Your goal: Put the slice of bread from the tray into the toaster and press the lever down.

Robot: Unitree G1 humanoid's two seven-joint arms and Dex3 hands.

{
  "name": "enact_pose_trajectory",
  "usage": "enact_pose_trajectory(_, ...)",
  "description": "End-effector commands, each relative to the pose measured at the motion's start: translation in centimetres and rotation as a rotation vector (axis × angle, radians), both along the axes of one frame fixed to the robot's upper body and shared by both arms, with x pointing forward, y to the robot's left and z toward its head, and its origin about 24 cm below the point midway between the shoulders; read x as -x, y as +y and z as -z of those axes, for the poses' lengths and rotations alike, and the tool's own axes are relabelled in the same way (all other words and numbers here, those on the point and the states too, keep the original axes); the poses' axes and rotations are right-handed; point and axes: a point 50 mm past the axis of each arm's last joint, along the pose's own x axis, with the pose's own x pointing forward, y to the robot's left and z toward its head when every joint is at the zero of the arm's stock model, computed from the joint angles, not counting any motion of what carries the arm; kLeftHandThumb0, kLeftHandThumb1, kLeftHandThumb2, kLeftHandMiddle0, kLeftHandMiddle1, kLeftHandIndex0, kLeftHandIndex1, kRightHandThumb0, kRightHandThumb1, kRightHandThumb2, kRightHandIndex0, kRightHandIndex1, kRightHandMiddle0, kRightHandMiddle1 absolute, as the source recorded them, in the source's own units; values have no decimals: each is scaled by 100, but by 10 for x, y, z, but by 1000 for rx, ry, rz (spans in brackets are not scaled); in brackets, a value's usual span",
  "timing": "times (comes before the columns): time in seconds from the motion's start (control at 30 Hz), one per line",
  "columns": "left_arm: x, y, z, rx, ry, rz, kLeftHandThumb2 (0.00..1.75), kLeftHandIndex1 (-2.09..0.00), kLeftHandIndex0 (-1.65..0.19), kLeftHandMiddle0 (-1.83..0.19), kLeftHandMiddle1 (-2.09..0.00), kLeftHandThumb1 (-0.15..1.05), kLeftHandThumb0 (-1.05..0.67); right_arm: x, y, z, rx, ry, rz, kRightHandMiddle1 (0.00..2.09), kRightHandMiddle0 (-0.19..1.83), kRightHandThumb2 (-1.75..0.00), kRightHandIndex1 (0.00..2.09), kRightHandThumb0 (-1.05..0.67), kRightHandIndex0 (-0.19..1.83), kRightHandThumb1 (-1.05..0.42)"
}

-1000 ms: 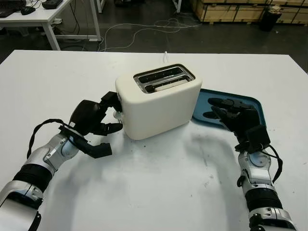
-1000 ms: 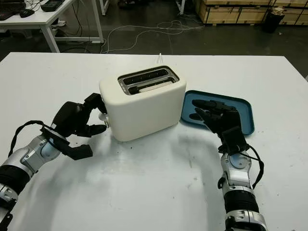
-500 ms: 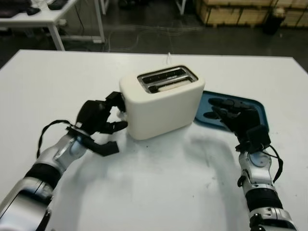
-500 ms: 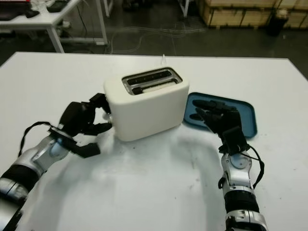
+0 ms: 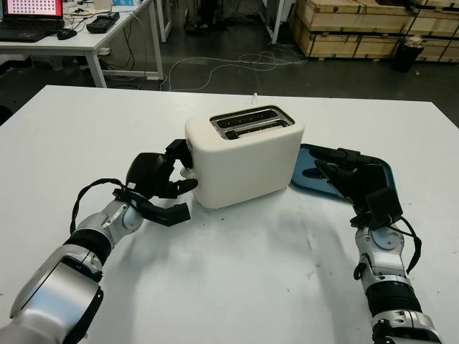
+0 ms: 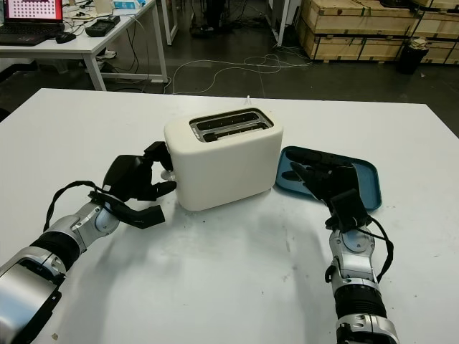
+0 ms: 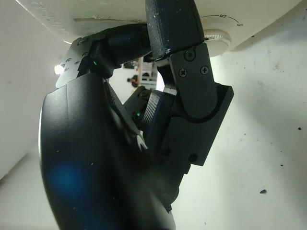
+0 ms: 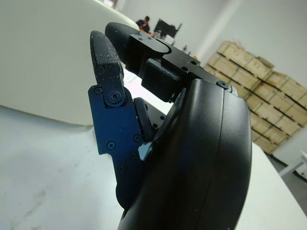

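My left hand (image 5: 154,178) has its fingers (image 7: 172,28) curled against the end of the cream toaster (image 5: 244,154) at mid-worktop (image 5: 237,287), right at the lever; bread sits in a slot. My right hand (image 5: 351,175) hovers open over the blue tray (image 5: 380,172).

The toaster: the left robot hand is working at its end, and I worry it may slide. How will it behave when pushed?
The toaster is boxy with a broad base, so it probably won't tip. On the smooth white table it may skid sideways. The left robot hand pushing downward rather than inward should limit that. The right robot hand, open over the tray, isn't bracing it.
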Motion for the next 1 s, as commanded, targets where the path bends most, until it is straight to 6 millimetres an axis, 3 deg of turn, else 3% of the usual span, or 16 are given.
enact_pose_trajectory(0.0, 43, -59, 83, -324, 432, 200, 65, -131, -73, -101, -153, 92, -105, -1, -3, 0, 2, 16, 11, 0, 121, 0, 33, -52, 123, -90)
enact_pose_trajectory(0.23, 41, -55, 77, -261, 398, 198, 67, -134, -81, -106, -158, 92, -105, 0, -4, 0, 5, 16, 12, 0, 121, 0, 34, -52, 122, -90)
enact_pose_trajectory(0.37, 36, -45, 61, -132, 273, 183, 68, -168, -90, -115, -173, 92, -105, -1, -4, 0, -4, 16, 13, 0, 121, 0, 34, -52, 122, -90)
enact_pose_trajectory(0.43, 31, -39, 49, -89, 206, 179, 70, -173, -94, -119, -174, 92, -105, -1, -4, 0, -8, 17, 11, 0, 121, 0, 34, -52, 122, -90)
enact_pose_trajectory(0.53, 27, -28, 32, 18, 98, 154, 71, -174, -92, -117, -174, 92, -105, -1, -4, 0, -8, 20, 9, 0, 121, 0, 34, -52, 122, -90)
enact_pose_trajectory(0.77, 23, -5, -8, 212, -134, 116, 70, -175, -64, -94, -175, 92, -105, -2, -3, 0, -7, 11, 7, 0, 120, 0, 33, -53, 122, -90)
enact_pose_trajectory(0.97, 21, 6, -20, 221, -224, 73, 76, -175, -59, -96, -175, 92, -105, -2, -2, -1, -9, 10, 3, 0, 121, 0, 34, -53, 123, -90)
